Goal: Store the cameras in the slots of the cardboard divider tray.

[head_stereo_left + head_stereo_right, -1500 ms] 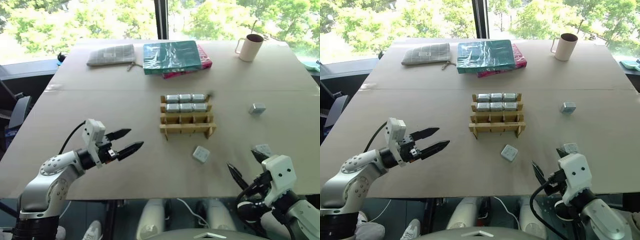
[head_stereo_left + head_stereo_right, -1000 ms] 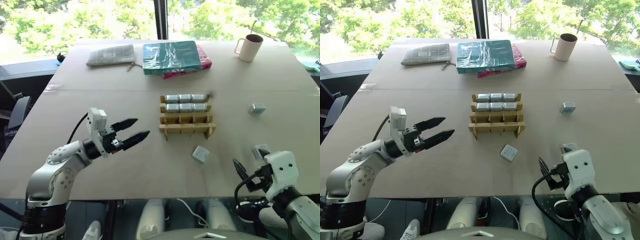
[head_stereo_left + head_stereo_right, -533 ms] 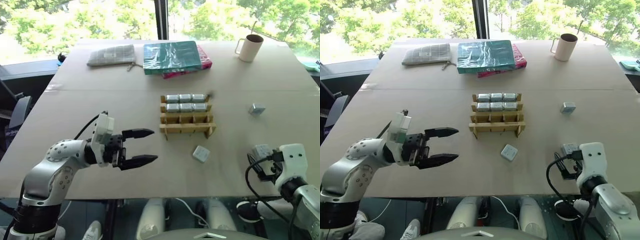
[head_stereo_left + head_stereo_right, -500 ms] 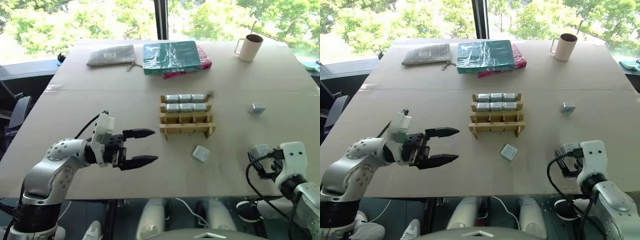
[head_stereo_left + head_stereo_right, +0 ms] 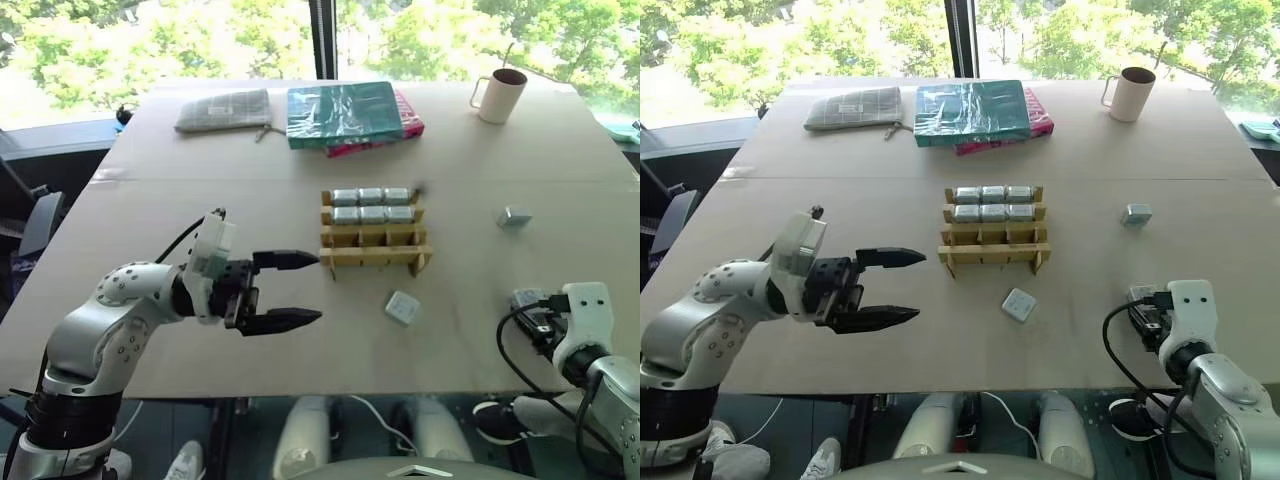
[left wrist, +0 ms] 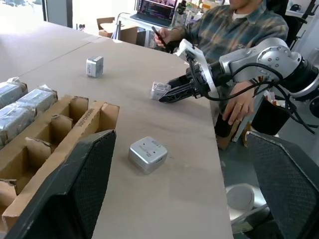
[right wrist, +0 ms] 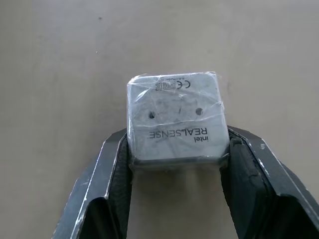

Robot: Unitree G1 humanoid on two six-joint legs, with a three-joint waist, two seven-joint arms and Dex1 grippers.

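While flat on the table [image 5: 200, 200], camera [image 7: 175, 119] pinched by right claw [image 7: 177, 159]; left claw [image 5: 290, 290] spread.

I look over a broad tan table [image 5: 200, 200] that runs to a big window [image 5: 200, 40] at the far side, bright with daylight and green trees, a dark frame post [image 5: 321, 40] splitting the glass. To my right sits a person [image 6: 234, 25] in a plaid shirt.
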